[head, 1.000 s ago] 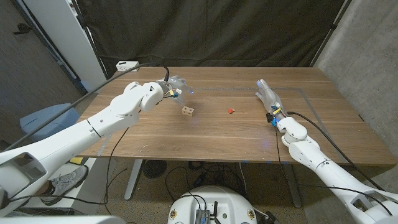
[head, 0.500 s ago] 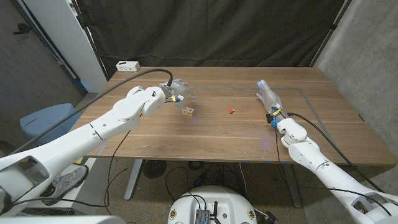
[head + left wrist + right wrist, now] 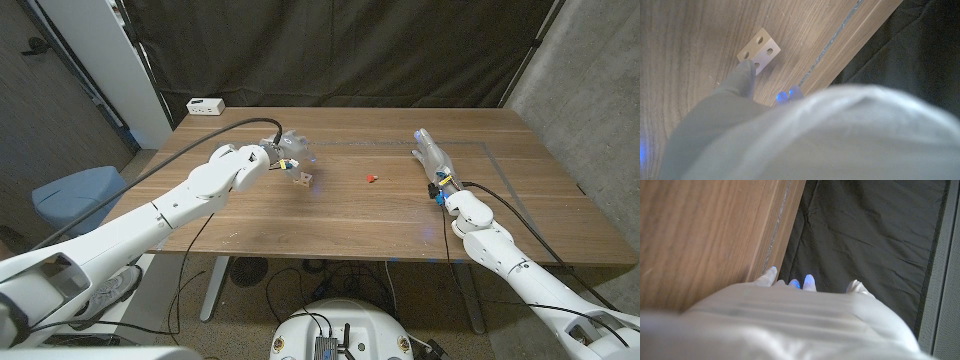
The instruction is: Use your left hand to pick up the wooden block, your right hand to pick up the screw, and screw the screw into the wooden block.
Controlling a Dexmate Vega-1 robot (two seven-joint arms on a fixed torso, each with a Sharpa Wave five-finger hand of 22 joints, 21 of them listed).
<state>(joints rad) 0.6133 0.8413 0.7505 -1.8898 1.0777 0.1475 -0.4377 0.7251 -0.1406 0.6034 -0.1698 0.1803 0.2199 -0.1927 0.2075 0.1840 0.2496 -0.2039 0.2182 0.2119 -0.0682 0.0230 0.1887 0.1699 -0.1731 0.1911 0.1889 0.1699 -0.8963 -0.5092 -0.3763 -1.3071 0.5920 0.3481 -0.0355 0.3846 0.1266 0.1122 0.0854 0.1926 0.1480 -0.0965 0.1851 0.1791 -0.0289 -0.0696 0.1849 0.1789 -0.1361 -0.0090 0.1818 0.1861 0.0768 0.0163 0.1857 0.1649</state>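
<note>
The small wooden block (image 3: 302, 179) with round holes lies on the table (image 3: 330, 225) left of centre. My left hand (image 3: 287, 150) hovers just behind and beside it, fingers apart, holding nothing. In the left wrist view one fingertip (image 3: 745, 67) touches the edge of the block (image 3: 759, 49). The small red screw (image 3: 371, 179) lies by itself near the table's middle, right of the block. My right hand (image 3: 428, 150) stands well to the right of the screw, fingers stretched out toward the far edge and empty. The right wrist view looks over its back (image 3: 790, 315) past the table's far edge.
A white power strip (image 3: 206, 105) sits at the table's far left corner. A black curtain (image 3: 340, 50) hangs behind the table. A blue seat (image 3: 75, 195) stands left of the table. A thin line (image 3: 500, 165) marks the tabletop on the right.
My left arm has lowered its hand a little beside the block, a fingertip now touching it. The right hand, block and screw have stayed put.
</note>
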